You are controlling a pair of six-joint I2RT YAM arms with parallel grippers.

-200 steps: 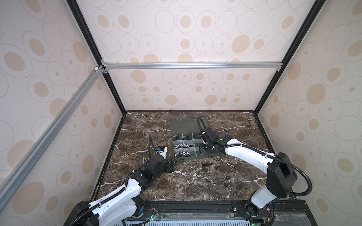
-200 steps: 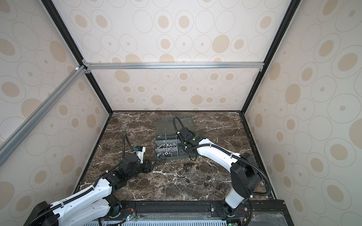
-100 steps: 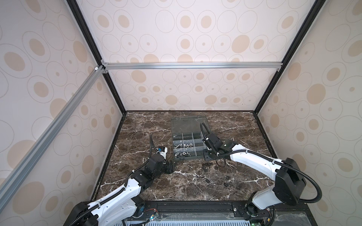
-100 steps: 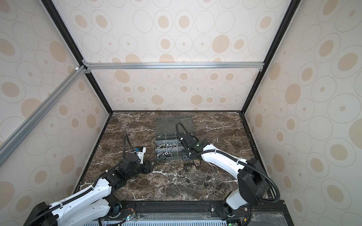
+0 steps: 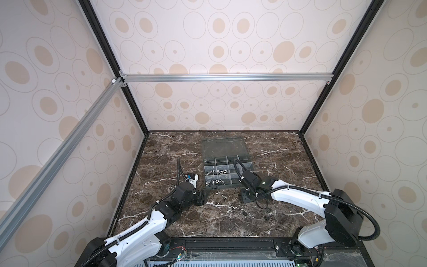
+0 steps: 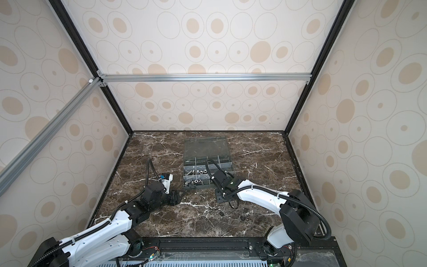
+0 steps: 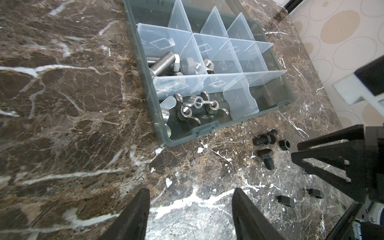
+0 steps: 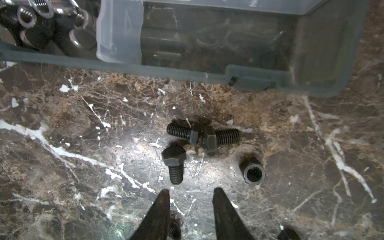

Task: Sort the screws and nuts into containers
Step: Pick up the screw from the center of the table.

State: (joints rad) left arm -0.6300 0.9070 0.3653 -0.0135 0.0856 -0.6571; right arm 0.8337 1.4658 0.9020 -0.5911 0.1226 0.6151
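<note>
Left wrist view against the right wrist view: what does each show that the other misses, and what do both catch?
Only the left wrist: silver screws and hex nuts in their compartments, and the open left pincer. Only the right wrist: the gap between the right pincer tips, nothing in it. Both: the organiser box, wing nuts, three black screws and a black nut loose on the marble.

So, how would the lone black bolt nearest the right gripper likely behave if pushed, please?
The black bolt lies flat on polished marble, so it would probably slide or swivel. Its hex head should stop it rolling far. It looks like solid metal, so likely rigid.
</note>
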